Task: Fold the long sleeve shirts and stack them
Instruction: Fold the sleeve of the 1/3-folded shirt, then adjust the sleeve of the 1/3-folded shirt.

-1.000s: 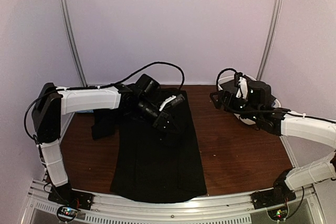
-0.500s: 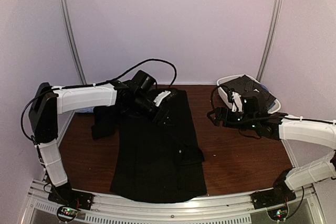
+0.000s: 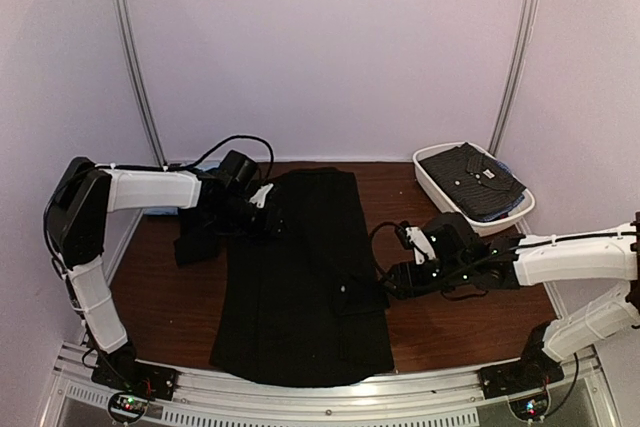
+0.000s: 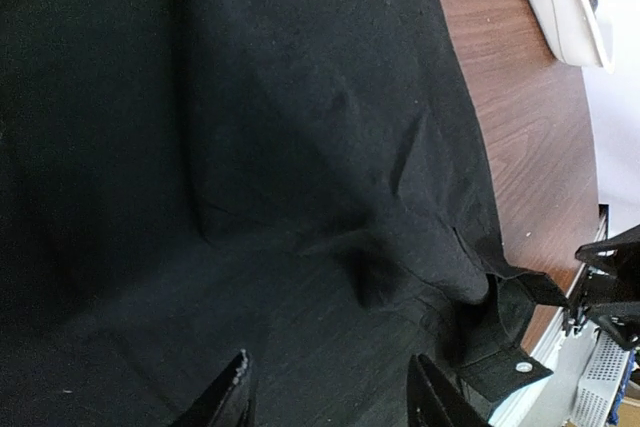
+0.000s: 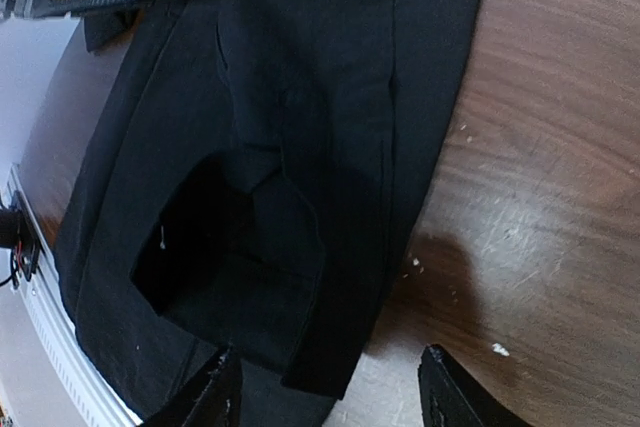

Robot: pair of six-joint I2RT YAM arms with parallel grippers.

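One wooden table (image 3: 455, 322) is bearing everything. One black shirt (image 3: 300, 287) is lying spread flat on it, filling the space under and ahead of the left gripper's (image 4: 330, 392) fingers (image 4: 232, 399). Its side edge is passing beneath the right gripper's (image 5: 328, 387) fingers (image 5: 214, 392).

One white tub (image 3: 430, 182) is sitting well behind the right gripper's fingers. It is holding one dark, pale-dotted folded shirt (image 3: 470, 175) on top (how many lie beneath, I cannot tell).

Two grippers are working, with two fingers each. The left pair is standing apart, hovering over the cloth and pinching nothing. The right pair is likewise standing apart, with nothing between.

One cuff (image 4: 505, 347) is lying ahead of the left fingers, to their right, showing one pale button (image 4: 521, 368).
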